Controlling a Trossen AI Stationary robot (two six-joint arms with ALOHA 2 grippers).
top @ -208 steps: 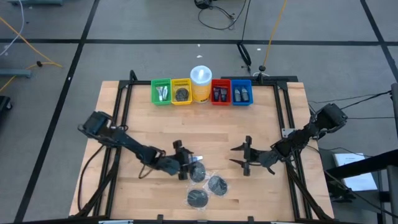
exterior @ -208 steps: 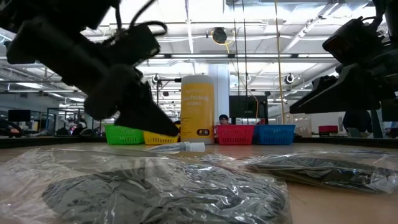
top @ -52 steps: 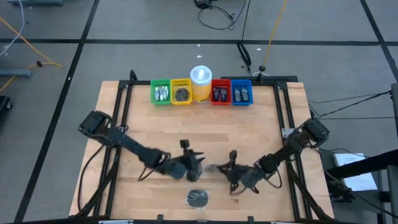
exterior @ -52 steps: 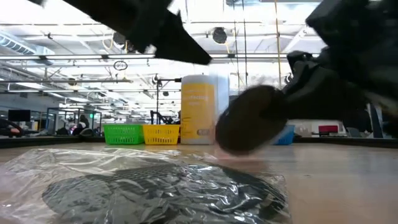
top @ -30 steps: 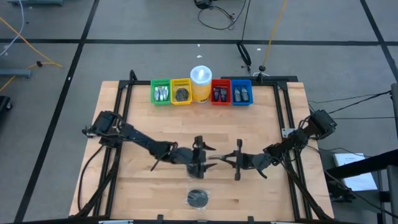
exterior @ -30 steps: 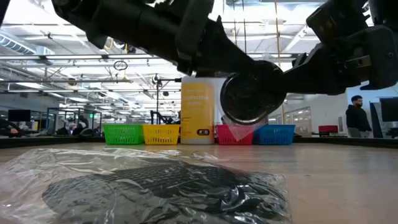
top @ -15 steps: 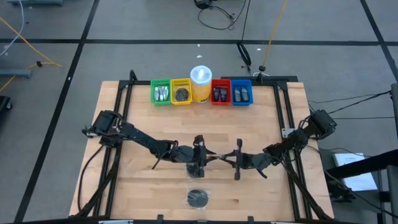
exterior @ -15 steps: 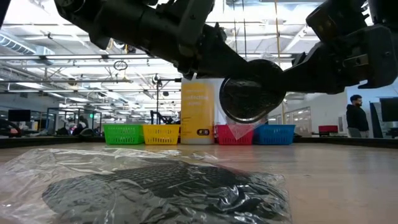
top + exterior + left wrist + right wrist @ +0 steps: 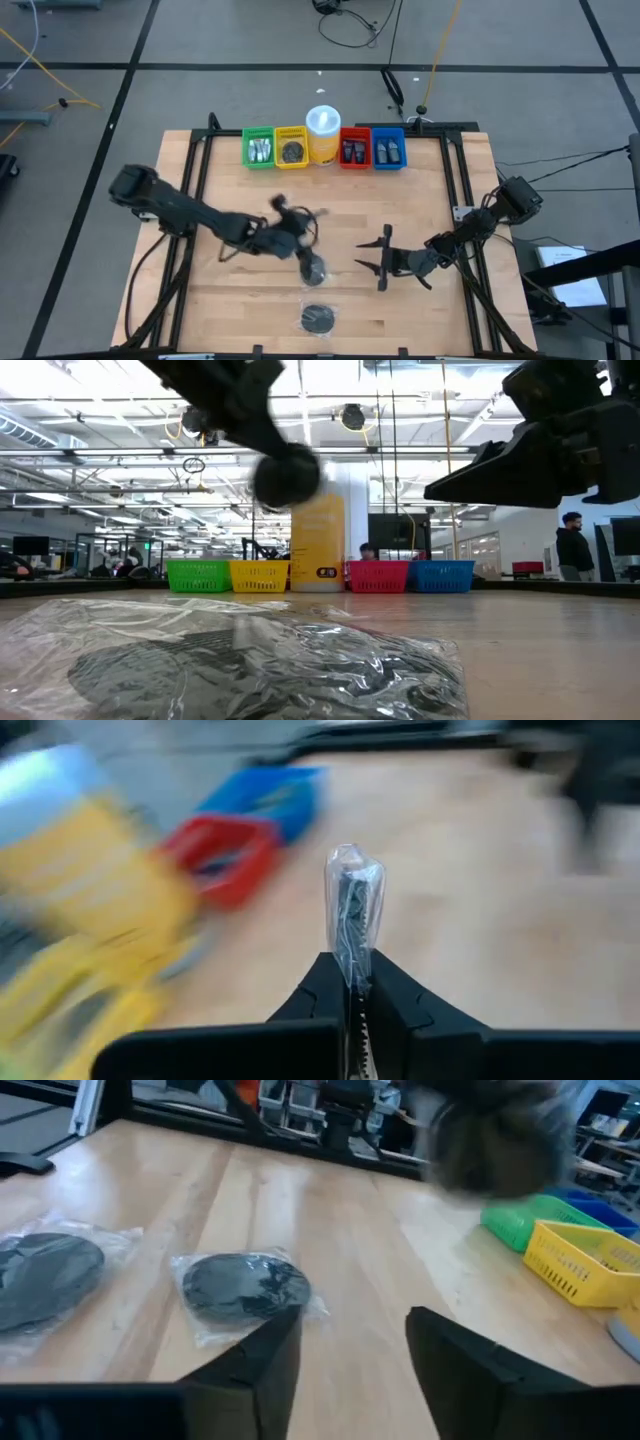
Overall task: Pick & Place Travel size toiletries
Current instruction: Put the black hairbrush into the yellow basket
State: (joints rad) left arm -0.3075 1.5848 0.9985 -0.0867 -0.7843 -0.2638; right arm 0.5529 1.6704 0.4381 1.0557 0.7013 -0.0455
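Note:
My left gripper [image 9: 352,972] is shut on a dark round disc in clear wrap [image 9: 351,905], held high over the table's middle [image 9: 287,475]. My right gripper [image 9: 345,1325] hovers open right of centre [image 9: 383,258], fingers toward the table's left, with nothing between them. Two more wrapped discs lie flat on the wood: one ahead of the right gripper [image 9: 240,1285], one near the front edge [image 9: 318,318]. My left gripper pinches the wrapped disc by its rim [image 9: 350,958] between the two fingertips. The disc shows edge-on and stands straight out past the fingers. It is lifted clear of the table.
Along the far edge stand a green bin [image 9: 259,148], a yellow bin [image 9: 291,150], a white container with a yellow base [image 9: 323,135], a red bin [image 9: 355,150] and a blue bin [image 9: 388,150]. Bare wood lies between the bins and the grippers.
The disc was held in the air by my right gripper. My left gripper shut on it, my right gripper opened and let go. My left gripper has then swung up and toward the table's far left with the disc; my right gripper stays in place.

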